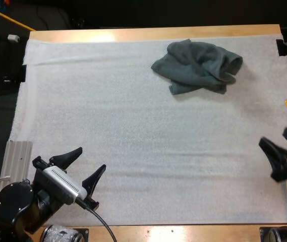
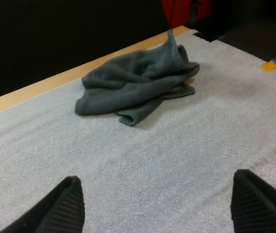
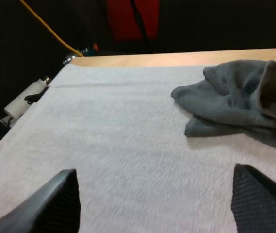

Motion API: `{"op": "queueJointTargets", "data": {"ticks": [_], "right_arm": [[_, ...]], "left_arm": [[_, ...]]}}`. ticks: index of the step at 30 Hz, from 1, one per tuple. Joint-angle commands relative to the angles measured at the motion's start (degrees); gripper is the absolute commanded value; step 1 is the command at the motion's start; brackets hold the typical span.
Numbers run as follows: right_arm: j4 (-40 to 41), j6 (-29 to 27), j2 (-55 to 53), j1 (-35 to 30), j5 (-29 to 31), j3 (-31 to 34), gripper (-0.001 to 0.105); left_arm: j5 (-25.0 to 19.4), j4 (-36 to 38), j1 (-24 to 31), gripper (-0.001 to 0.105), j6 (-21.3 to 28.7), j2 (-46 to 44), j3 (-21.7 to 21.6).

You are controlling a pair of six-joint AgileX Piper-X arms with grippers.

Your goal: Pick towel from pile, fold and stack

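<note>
Black arms (image 1: 12, 209), ribbed black jaws

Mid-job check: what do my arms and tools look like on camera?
The left tool and right tool each have two black, tapered, wedge-shaped fingers with fine ribbing on the inner faces. The left arm is a rounded black housing with small pale screws.

Wooden table (image 1: 153, 33) carries a white mat (image 1: 133, 141) nearly edge to edge, ribbed metal rail (image 1: 16, 156) sits at its near left corner, yellow cable (image 1: 14, 21) runs beyond the far left.
</note>
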Motion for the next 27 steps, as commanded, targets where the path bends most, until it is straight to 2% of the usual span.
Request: {"op": "queueJointTargets", "data": {"ticks": [1, 7, 11, 18, 19, 22, 27], "right_arm": [[-2.03, -0.39, 1.55, -0.12, -0.24, -0.33, 0.064], [-9.15, 1.13, 11.25, 0.55, 4.13, -0.33, 0.064], [-14.07, 2.54, 18.55, 4.36, 7.53, -0.33, 0.064], [-22.09, 5.31, 32.16, 13.63, 22.59, -0.91, 0.064], [-22.44, 5.71, 33.47, 14.13, 23.33, -1.26, 0.064], [-23.46, 8.02, 39.77, 15.27, 24.83, -3.89, 0.064], [-23.68, 8.65, 51.76, 15.31, 27.35, -11.54, 0.064]], "left_arm": [[0.27, -0.69, -0.21, 0.061, -0.02, -0.05, -0.33], [0.27, -0.57, -0.21, 0.061, -0.15, -0.05, -0.33], [0.27, 0.13, -0.21, 0.061, -0.2, -0.05, -0.33], [0.27, 0.26, -0.21, 0.061, -0.2, -0.05, -0.33], [0.27, 0.26, -0.21, 0.061, -0.2, -0.05, -0.33], [0.27, 0.26, -0.21, 0.061, -0.64, -0.05, -0.33], [0.27, 0.26, -0.21, 0.061, -0.83, -0.05, -0.33]]}}
